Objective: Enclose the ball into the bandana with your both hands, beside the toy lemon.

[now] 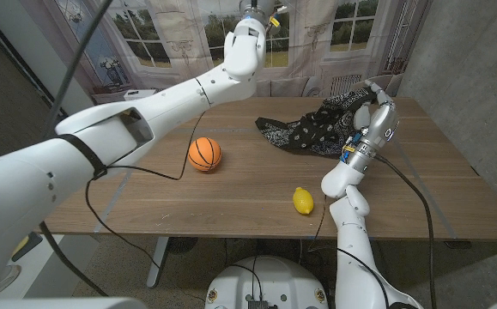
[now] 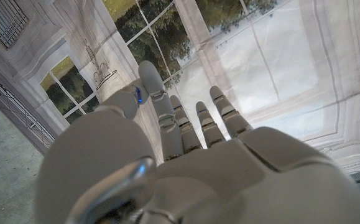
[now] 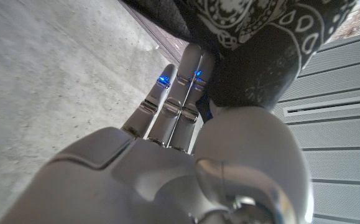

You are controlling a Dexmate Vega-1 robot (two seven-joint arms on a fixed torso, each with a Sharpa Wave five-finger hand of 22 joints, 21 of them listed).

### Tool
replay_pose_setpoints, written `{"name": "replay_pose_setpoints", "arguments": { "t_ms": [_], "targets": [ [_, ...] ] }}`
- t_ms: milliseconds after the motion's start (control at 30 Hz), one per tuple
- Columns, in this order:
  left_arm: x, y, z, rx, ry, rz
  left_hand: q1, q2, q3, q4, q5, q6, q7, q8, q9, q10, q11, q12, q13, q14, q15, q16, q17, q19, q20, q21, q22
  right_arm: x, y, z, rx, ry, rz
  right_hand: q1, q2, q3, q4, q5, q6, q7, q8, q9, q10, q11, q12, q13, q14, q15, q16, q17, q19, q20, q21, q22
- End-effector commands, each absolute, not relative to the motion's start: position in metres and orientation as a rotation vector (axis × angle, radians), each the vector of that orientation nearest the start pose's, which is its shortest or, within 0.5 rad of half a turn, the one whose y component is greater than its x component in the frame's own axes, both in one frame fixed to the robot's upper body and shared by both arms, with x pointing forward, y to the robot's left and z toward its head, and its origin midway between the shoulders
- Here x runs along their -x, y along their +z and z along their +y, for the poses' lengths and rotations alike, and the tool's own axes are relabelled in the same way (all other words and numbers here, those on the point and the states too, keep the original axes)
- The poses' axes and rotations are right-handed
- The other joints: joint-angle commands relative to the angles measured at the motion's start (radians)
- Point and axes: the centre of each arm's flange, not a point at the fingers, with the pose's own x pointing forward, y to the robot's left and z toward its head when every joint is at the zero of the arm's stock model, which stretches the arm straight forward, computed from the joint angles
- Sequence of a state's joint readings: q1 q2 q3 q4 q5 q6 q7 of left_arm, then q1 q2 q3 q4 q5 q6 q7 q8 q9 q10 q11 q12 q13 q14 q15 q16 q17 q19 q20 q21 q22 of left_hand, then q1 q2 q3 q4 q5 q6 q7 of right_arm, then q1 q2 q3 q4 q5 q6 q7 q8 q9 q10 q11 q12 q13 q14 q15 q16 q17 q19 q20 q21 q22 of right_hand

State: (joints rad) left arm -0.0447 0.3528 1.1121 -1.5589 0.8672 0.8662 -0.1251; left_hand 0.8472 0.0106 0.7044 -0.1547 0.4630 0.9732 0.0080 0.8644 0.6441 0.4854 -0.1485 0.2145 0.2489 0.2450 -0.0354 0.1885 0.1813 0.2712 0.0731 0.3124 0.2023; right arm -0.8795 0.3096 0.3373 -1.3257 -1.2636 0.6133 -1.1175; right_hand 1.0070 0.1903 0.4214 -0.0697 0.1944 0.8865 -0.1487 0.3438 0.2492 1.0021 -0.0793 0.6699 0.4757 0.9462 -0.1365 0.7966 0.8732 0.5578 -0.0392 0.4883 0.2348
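An orange ball [image 1: 204, 154] sits on the wooden table [image 1: 231, 193], left of centre. The yellow toy lemon [image 1: 303, 200] lies near the front edge. A black bandana [image 1: 312, 129] with a white pattern lies crumpled at the far right. Its right side is lifted up against my right hand [image 1: 375, 110]. In the right wrist view, my right hand [image 3: 180, 155] has the bandana [image 3: 260, 37] pinched between thumb and forefinger, and the other fingers are bare. My left hand [image 1: 259, 15] is raised high beyond the table's far edge. In the left wrist view, my left hand [image 2: 186, 155] has its fingers spread and holds nothing.
A curtain printed with windows [image 1: 179, 34] hangs behind the table. A grey wall [image 1: 471, 60] stands to the right. Black cables [image 1: 145, 167] run across the table's left side. Bare wood lies between the ball and the lemon.
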Motion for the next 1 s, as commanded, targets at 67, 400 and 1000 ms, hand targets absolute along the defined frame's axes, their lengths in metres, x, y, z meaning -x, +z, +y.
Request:
{"name": "replay_pose_setpoints", "arguments": {
  "t_ms": [67, 400, 1000],
  "targets": [
    [-0.565, 0.273, 0.082, -1.37, 0.416, -0.735, -0.008, 0.001, 0.005, -0.001, -0.013, -0.008, -0.009, -0.015, -0.014, 0.003, 0.002, 0.001, 0.003, 0.003, -0.039, 0.001, -0.001, 0.0, -0.003, 0.009, 0.004, -0.549, 0.043, -0.224, 0.421, -0.89, -1.35, -0.002, 0.005, 0.011, 0.026, 0.013, 0.069, 0.037, 0.008, 0.034, -0.04, -0.038, 0.017, 0.046, -0.04, -0.09, -0.021, 0.024, -0.023, -0.021, 0.012, 0.007],
    [-0.577, 0.254, 0.113, -1.141, 0.25, -0.73, -0.01, 0.039, -0.048, -0.001, -0.13, -0.046, -0.034, -0.083, -0.089, 0.013, 0.009, 0.012, 0.008, 0.016, -0.034, 0.009, -0.002, 0.002, 0.014, 0.013, 0.003, -0.545, 0.07, -0.233, 0.347, -0.648, -1.334, -0.015, -0.002, 0.019, 0.047, 0.018, 0.052, 0.003, 0.014, 0.067, -0.071, -0.07, 0.035, 0.09, -0.068, -0.09, -0.05, 0.042, -0.04, -0.044, 0.024, 0.01],
    [-0.593, 0.239, 0.142, -0.95, 0.049, -0.708, -0.069, 0.046, -0.168, 0.007, -0.277, -0.285, -0.069, -0.363, -0.293, -0.053, 0.049, 0.009, 0.002, -0.015, 0.009, 0.001, 0.0, -0.035, 0.046, 0.003, 0.004, -0.527, 0.135, -0.245, 0.47, -0.326, -1.208, -0.038, -0.013, 0.022, 0.079, 0.036, 0.049, -0.043, 0.029, 0.118, -0.11, -0.109, 0.052, 0.141, -0.134, -0.092, -0.122, 0.064, -0.067, -0.058, 0.049, 0.013]
  ]
}}
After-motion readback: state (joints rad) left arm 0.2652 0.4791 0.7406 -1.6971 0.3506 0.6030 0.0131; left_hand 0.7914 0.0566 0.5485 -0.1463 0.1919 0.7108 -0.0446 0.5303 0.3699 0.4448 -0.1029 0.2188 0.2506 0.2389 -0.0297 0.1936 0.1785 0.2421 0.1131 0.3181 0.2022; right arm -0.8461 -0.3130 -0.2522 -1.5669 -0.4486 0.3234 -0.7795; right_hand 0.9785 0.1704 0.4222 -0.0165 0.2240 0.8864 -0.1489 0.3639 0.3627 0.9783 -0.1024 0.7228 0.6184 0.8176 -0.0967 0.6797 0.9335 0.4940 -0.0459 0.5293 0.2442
